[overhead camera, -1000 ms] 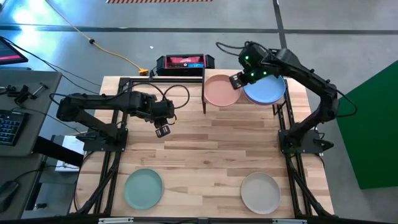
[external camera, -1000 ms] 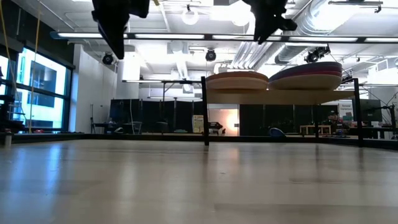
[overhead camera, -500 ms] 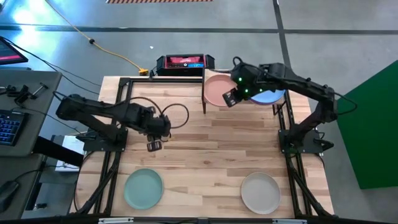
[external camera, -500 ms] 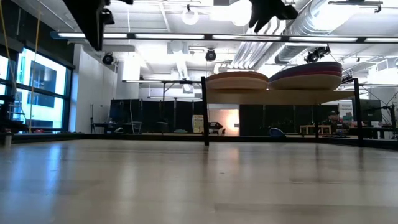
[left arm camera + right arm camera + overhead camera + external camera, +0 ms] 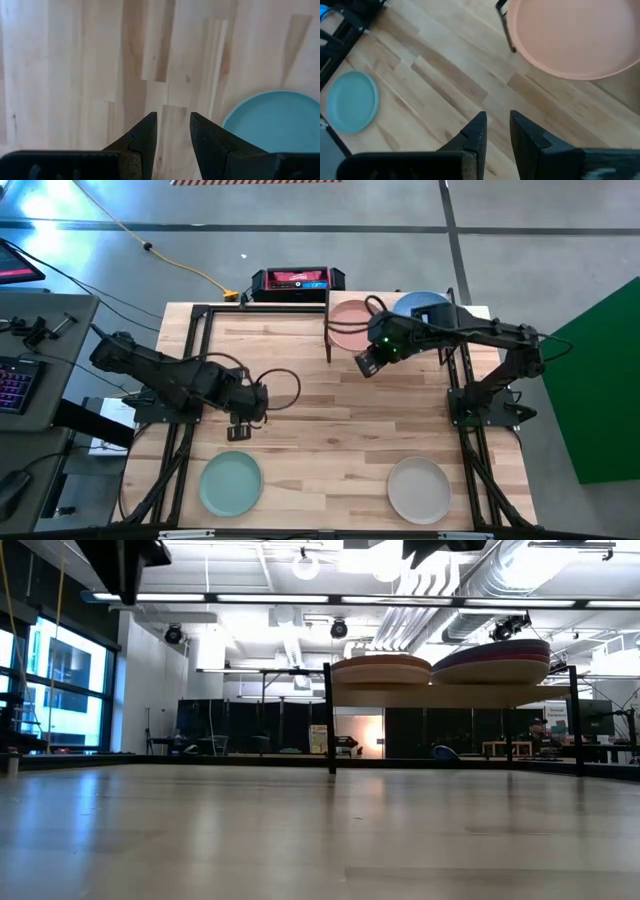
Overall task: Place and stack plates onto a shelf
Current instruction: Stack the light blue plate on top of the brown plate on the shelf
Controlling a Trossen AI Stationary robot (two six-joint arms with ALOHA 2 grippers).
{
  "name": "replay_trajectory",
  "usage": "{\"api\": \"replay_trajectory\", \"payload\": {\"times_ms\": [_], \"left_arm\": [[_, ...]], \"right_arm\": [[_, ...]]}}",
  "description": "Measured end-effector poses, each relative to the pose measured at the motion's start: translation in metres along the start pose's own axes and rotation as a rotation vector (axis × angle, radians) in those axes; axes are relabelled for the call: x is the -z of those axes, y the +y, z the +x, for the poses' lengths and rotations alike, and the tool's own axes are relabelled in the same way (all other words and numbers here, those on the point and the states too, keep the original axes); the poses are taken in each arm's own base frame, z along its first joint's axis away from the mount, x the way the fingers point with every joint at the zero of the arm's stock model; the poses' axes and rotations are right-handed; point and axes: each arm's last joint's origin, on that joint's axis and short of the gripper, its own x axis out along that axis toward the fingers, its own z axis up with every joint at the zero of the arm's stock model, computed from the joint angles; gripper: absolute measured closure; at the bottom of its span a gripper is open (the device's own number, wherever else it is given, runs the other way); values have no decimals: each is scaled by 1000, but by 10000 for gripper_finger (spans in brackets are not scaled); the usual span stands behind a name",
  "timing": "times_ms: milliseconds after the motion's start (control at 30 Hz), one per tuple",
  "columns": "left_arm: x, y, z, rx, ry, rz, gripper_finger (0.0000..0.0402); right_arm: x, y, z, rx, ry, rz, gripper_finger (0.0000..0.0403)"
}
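Left gripper (image 5: pixel 240 432): fingers parted, empty, above bare tabletop (image 5: pixel 320 430); mint green plate (image 5: pixel 231 484) just at its 6 o'clock. Right gripper (image 5: pixel 366 365): fingers slightly apart, empty; shelf (image 5: pixel 450 340) at its 1 o'clock carries the peach plate (image 5: pixel 348 323) and blue plate (image 5: pixel 420 305). Beige plate (image 5: pixel 418 490) lies at 5 o'clock.

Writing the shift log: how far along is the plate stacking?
Done: two stacks sit on the shelf, topped by a peach plate and a blue plate. In hand: nothing; the left pincer and right pincer hover empty. Left: the mint green plate and beige plate on the table.
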Motion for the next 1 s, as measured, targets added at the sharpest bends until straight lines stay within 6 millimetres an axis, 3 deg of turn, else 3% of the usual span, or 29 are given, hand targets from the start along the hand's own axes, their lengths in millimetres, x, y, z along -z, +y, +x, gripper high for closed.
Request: {"api": "replay_trajectory", "payload": {"times_ms": [667,767,1000], "left_arm": [[42,-70,-14,94,-12,19,298],[46,-80,-6,86,-5,56,298],[50,-92,35,105,-60,46,298]], "right_arm": [[24,20,-6,11,-44,-160,339],[27,22,-7,12,-49,-172,339],[32,26,-9,3,-47,-193,339]]}}
